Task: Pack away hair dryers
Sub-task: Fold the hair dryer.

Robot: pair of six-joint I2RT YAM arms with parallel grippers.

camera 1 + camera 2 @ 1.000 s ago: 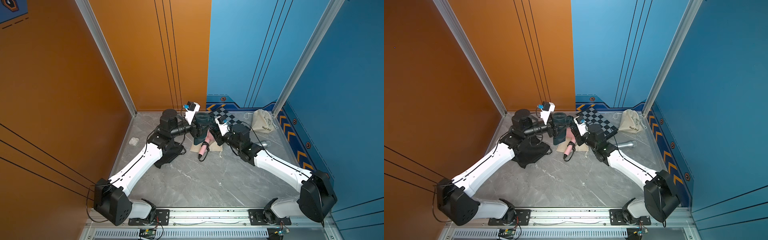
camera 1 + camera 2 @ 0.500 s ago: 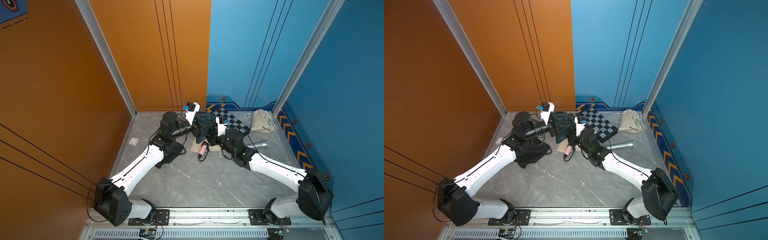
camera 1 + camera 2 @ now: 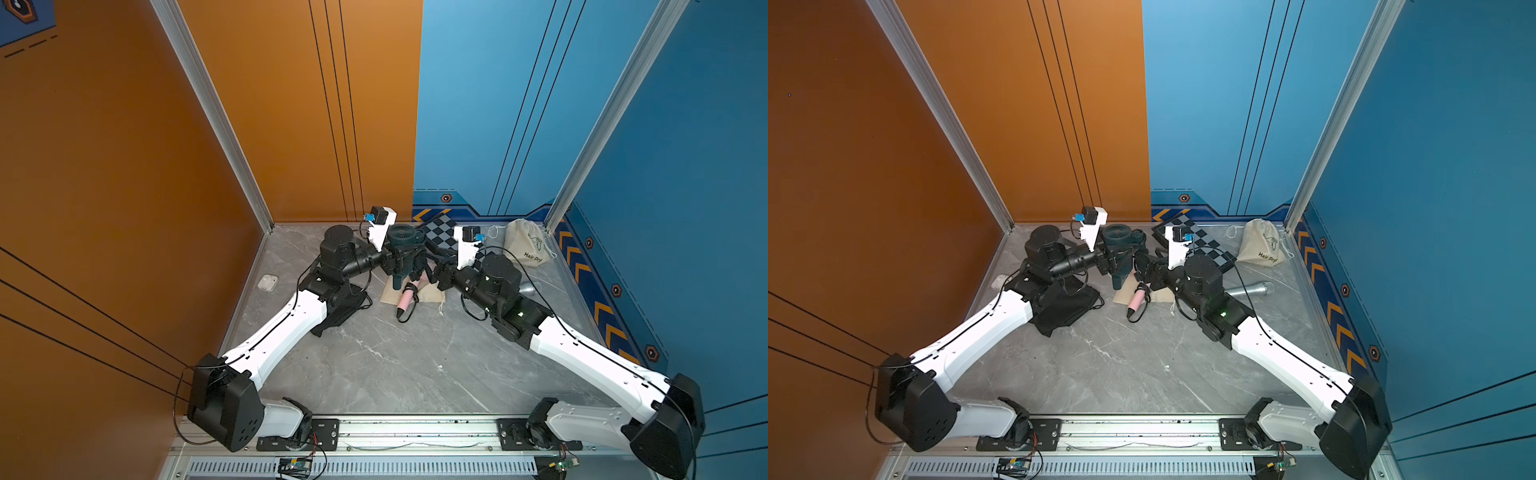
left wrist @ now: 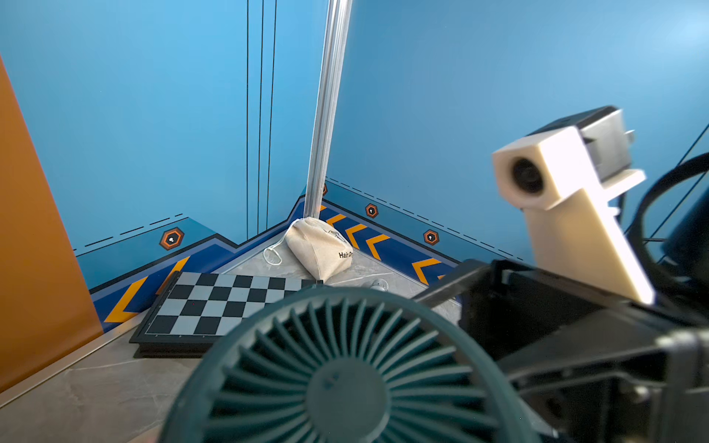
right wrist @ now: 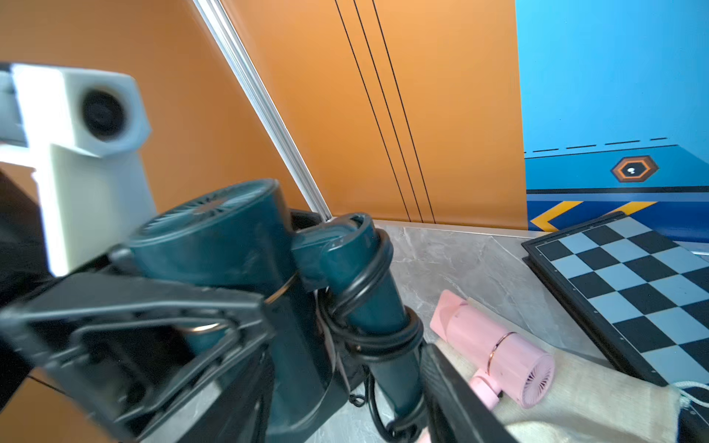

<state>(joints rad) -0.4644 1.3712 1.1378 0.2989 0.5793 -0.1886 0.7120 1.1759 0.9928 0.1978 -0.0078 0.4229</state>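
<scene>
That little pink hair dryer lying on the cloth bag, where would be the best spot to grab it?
Probably its slim handle, from straight above, closing across its width. The pink dryer lies flat on the bag, handle sticking out clear, while its fat barrel sits below the raised teal dryer.

Colour reference.

Teal hair dryer [image 3: 402,245], frame centre — dark teal-black body, thin gold ring, black cord.

Pink hair dryer [image 5: 495,353] — pale pink body, thin rose-gold ring.

Chessboard [image 4: 215,303]: black and grey checks, black border.

Cloth bag [image 3: 525,245], right of centre: beige, dark lettering.

Table [image 3: 395,365]: grey marble, white veining.

Orange wall [image 3: 291,104] at frame left; blue wall [image 3: 498,104] at frame right.

Left arm [image 3: 286,332] and right arm [image 3: 582,353]: white links, black joints.
</scene>
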